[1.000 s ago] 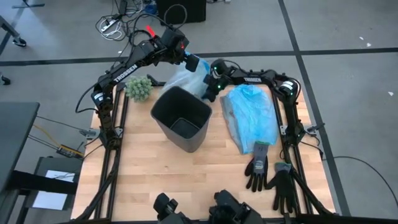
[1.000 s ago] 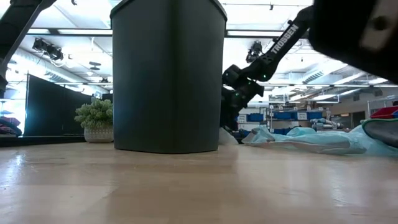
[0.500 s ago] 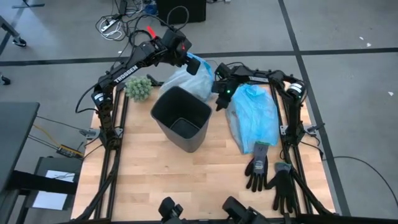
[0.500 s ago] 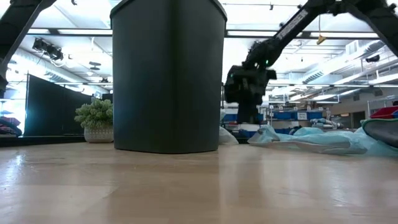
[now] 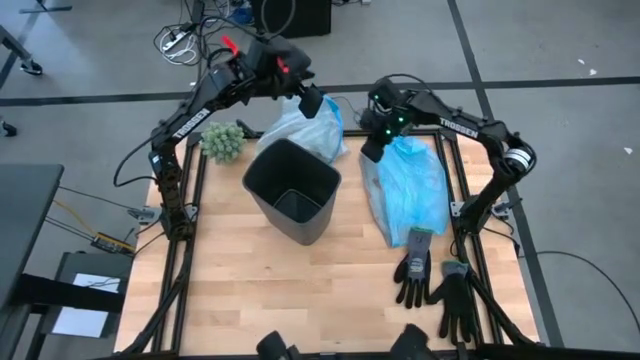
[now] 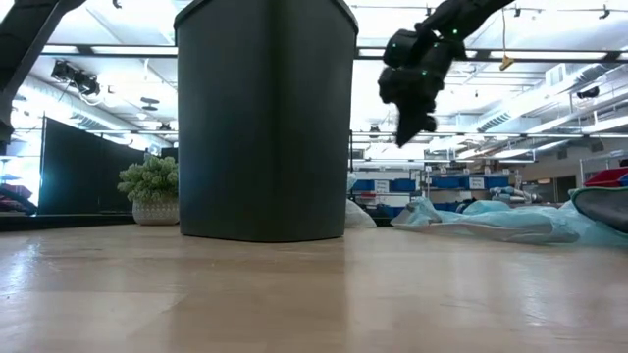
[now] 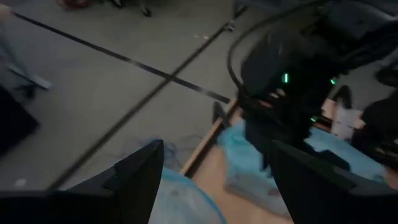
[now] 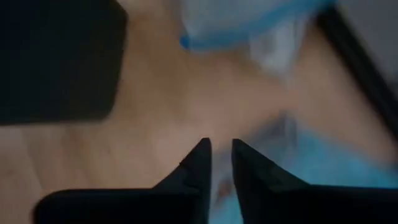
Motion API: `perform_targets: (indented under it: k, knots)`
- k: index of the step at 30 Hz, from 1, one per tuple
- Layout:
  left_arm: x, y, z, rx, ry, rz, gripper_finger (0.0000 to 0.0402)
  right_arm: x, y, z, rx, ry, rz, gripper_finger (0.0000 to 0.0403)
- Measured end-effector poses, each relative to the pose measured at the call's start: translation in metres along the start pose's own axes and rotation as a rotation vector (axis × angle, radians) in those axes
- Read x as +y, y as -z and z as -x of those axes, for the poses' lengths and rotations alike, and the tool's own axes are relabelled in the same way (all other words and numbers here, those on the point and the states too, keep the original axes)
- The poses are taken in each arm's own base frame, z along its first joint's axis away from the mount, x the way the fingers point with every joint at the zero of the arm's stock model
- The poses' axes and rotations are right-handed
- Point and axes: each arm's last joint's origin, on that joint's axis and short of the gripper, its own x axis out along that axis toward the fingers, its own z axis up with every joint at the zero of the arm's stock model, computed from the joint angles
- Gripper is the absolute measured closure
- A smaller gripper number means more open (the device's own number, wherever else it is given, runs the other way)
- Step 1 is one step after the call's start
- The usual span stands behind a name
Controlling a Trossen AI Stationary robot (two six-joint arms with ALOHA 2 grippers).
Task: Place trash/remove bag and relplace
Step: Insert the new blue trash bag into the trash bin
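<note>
The black bin [image 5: 292, 190] stands upright mid-table and is tall in the low view [image 6: 265, 118]. Behind it, at the far edge, the grey-white bag [image 5: 295, 128] sits bunched on the table. My left gripper [image 5: 313, 102] hangs over the bag's top, wide open [image 7: 224, 180], with bag plastic [image 7: 180, 199] showing between its fingers. My right gripper [image 5: 368, 152] is raised high [image 6: 404, 132] over the far end of the light-blue bag [image 5: 405, 190]. Its fingers are slightly open and hold nothing [image 8: 221, 152]. No loose trash shows. My left gripper stands open over the grey-white bag's top [image 7: 180, 199]; I cannot tell whether a finger touches the plastic.
A green fuzzy clump [image 5: 224, 142] sits at the far left. Two black gloves [image 5: 415, 268] [image 5: 455, 300] lie at the near right, below the light-blue bag. Bare wood lies in front of the bin and along the near left.
My right gripper has risen from table height beside the bin's far right corner. It has swung toward the table's right edge and now hangs high above the light-blue bag's far end. The bin and both bags have stayed in place.
</note>
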Motion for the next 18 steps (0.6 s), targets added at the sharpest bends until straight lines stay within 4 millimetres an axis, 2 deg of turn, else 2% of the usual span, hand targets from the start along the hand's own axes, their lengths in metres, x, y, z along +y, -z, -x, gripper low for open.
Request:
perform_targets:
  k: [3,8,13,18]
  knots:
    - [-0.008,-0.003,0.007,-0.014,-0.042,-0.011,0.0104,-0.002,0.015,-0.001,0.146,0.041,-0.073,0.0299]
    - [-0.018,-0.002,0.011,-0.008,-0.023,-0.097,0.0104,0.004,0.026,-0.016,0.196,0.067,-0.147,0.0253]
    - [-0.028,0.001,0.012,0.016,-0.072,-0.202,0.0104,-0.001,0.036,-0.038,0.177,0.112,-0.222,0.0246]
    - [-0.024,0.007,0.012,0.086,-0.085,-0.206,0.0104,-0.011,0.051,-0.061,0.098,0.094,-0.267,0.0245]
